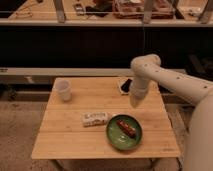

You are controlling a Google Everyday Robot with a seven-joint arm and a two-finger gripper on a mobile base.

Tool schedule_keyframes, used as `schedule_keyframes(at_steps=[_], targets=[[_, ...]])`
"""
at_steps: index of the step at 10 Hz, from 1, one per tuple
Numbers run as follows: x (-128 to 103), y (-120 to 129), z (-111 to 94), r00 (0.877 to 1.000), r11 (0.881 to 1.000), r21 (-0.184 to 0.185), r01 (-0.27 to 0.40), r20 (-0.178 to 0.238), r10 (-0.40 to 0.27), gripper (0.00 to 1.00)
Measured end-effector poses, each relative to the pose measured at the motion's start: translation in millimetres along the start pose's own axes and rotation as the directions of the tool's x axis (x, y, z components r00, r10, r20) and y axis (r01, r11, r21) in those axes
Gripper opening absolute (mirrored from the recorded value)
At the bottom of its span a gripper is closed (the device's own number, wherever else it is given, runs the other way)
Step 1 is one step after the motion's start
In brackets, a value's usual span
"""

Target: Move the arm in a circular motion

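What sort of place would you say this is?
Probably a robotics lab or workshop: a wooden table with a cup and a green plate of food, and a counter with trays behind. The arm holds its gripper over the table's far right.
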Motion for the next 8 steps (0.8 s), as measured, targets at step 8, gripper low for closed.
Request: schedule_keyframes(at_steps=[8], targets=[[-256,-176,-22,0.783,0.783,0.169,0.599,0.078,-0.617,0.00]])
